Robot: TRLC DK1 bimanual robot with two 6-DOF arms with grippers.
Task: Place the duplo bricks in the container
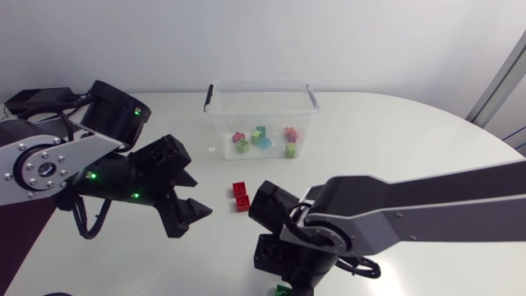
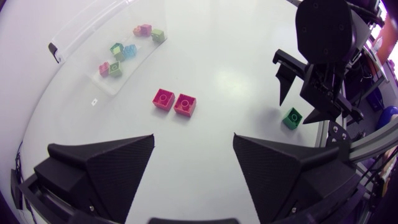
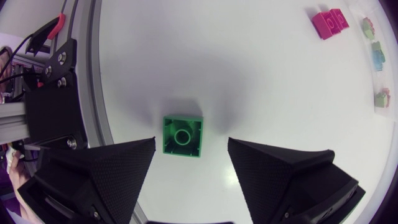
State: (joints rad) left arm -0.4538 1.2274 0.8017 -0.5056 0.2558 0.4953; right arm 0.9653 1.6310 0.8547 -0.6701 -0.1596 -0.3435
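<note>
White worktop (image 1: 411, 140) carries a clear plastic container (image 1: 261, 83) that holds several small coloured bricks (image 1: 261, 138), and two red square duplo bricks (image 1: 240, 196) lie side by side a little apart from it. Our right fingers (image 3: 106, 174) stand spread, gripping nothing, on either side of a green square duplo brick (image 3: 182, 136) that lies close to the worktop's edge. If we come down off-centre, one fingertip could shove it over that edge. Our left fingers (image 2: 106, 162) are also spread and empty.
</note>
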